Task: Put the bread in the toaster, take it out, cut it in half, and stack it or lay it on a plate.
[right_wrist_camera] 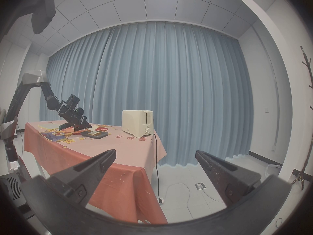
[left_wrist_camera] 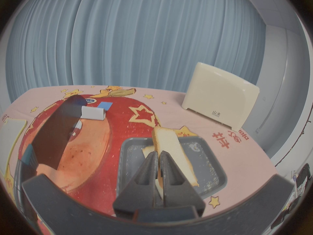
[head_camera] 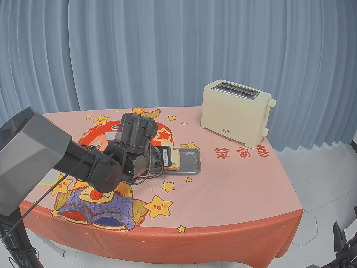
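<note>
Blue-grey pleated curtain point(head_camera: 178, 38) behind, table under a salmon-pink cloth with a red cartoon apple and yellow stars point(head_camera: 230, 190). Left side of the cloth, on the apple print: dark flat rectangular blade point(left_wrist_camera: 57, 133) with one end by a small white block point(left_wrist_camera: 93, 112); can't tell if they touch. Left gripper point(left_wrist_camera: 159, 154) sits low over the near end of the dark grey rectangular metal tray point(left_wrist_camera: 208, 167), which lies mid-table just right of the apple. Jaws are pinched together on the near edge of a pale square slice of bread with a brown crust point(left_wrist_camera: 171, 147). Slice is tipped up on edge, leaning, far end raised above the tray floor. A second pale slice point(left_wrist_camera: 148, 150) seems to lie flat in the tray beside it, mostly hidden by the fingers; not sure of that. Head view has the black wrist covering most of the grasp, only a corner of bread showing on the tray. Cream two-slot plastic toaster point(head_camera: 236, 112) stands upright at the table's right rear, well apart from the tray, slots up. Right gripper point(right_wrist_camera: 156, 152) hangs off the table's right side, above the floor, jaws spread wide, nothing between them.
</note>
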`<state>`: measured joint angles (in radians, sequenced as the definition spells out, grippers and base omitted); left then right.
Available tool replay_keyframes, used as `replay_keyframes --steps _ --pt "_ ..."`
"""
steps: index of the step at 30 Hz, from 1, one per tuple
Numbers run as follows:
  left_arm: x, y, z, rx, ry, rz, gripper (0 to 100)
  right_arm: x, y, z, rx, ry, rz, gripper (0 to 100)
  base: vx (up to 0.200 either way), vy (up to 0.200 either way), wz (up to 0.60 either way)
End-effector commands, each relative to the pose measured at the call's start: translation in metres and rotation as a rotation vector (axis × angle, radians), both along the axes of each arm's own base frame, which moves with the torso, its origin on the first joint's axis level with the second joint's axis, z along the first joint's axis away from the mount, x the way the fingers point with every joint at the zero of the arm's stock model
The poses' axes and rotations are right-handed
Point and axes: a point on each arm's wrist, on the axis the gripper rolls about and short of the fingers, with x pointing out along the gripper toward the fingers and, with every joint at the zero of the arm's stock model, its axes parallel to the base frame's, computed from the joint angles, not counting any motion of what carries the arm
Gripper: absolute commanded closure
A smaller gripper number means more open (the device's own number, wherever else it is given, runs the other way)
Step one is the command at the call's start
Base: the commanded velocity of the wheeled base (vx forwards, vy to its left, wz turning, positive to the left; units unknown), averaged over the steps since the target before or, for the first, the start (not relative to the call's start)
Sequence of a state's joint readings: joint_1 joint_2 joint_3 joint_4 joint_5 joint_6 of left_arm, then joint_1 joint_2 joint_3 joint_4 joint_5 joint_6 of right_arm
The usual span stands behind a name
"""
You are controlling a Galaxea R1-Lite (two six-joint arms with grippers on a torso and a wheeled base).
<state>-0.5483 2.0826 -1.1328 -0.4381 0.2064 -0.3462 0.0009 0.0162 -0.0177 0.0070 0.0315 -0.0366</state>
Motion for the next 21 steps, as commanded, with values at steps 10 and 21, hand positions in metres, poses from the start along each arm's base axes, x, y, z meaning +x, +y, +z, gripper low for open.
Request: replay_keyframes --steps 10,21 --pt "-0.0046 0.0045 -0.0096 0.016 0.028 0.003 0 -0.0002 0.0000 -0.0043 0.000 -0.002 0.001 0 0.000 0.000 0.00" --pt "-0.0095 0.0062 -0.0114 0.019 0.032 0.007 0 -0.0002 0.0000 -0.0043 0.000 -0.002 0.000 0 0.000 0.000 0.00"
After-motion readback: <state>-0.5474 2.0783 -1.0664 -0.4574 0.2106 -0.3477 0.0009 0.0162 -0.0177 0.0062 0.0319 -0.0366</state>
